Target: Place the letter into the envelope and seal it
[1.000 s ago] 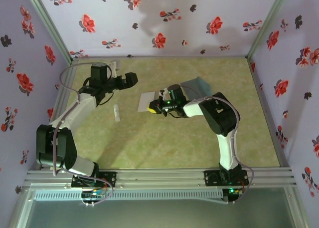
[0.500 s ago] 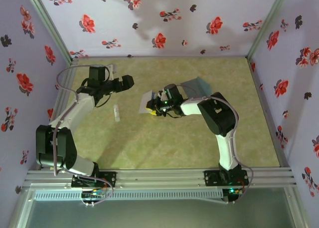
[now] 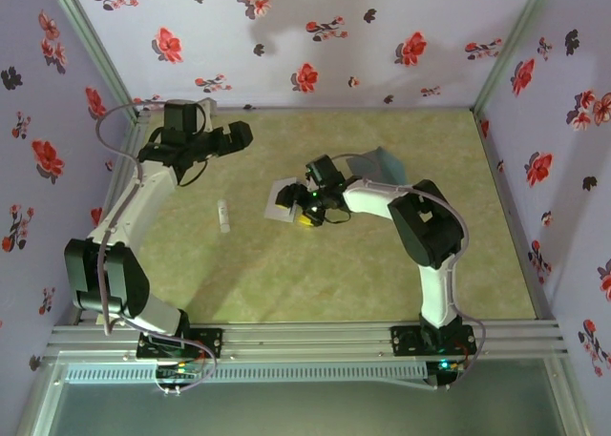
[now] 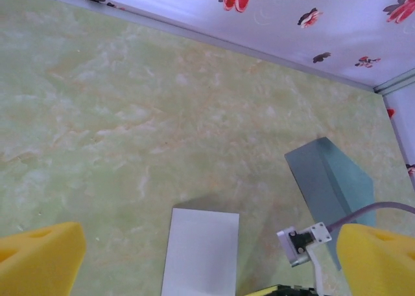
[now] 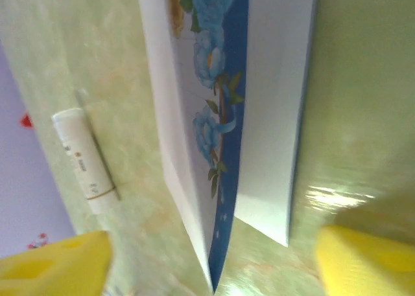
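Mid-table, right gripper (image 5: pixel 207 265) fingers spread wide over half-folded letter (image 5: pixel 272 82); left gripper (image 3: pixel 246 135) fingers spread, empty. Probably best: press crease flat before moving to envelope (image 4: pixel 331 179).

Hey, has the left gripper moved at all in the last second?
Yes. In the top view the left gripper has drawn back toward the far wall, widening its gap from the white stick, which lies where it was.

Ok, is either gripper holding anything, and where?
Nothing is held. The right gripper stands open over the folded letter; the left gripper is open and empty.
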Robot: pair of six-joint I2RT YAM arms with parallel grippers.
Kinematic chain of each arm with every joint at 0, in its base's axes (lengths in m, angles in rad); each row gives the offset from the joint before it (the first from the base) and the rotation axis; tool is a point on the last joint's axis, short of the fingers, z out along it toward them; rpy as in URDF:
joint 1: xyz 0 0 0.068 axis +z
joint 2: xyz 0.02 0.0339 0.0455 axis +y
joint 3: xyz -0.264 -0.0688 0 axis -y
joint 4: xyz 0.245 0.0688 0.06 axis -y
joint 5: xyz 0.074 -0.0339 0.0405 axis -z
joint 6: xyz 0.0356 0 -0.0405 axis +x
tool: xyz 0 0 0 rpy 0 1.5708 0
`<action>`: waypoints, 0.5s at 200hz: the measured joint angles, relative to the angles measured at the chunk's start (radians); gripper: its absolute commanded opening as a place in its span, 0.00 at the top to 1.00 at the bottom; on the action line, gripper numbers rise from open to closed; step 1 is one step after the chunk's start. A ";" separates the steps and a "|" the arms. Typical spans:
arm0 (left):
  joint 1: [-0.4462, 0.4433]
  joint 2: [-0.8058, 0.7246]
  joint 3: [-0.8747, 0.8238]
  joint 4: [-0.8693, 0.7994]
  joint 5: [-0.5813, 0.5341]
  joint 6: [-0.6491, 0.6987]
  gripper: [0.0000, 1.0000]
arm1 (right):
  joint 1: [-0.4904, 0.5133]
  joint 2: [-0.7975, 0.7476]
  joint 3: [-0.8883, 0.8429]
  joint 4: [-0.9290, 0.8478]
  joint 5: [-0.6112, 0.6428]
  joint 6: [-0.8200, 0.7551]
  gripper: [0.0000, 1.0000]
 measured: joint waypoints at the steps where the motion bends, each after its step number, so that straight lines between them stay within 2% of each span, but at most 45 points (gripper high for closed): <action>1: 0.000 0.002 0.003 -0.001 0.000 0.001 0.00 | 0.000 -0.001 0.002 -0.003 -0.001 -0.007 0.01; 51: 0.000 0.017 0.037 -0.029 -0.025 0.060 0.00 | 0.000 -0.076 0.037 -0.149 0.124 -0.059 0.01; 100: 0.000 0.016 -0.016 -0.025 -0.036 0.086 0.00 | -0.013 -0.211 0.113 -0.335 0.273 -0.206 0.01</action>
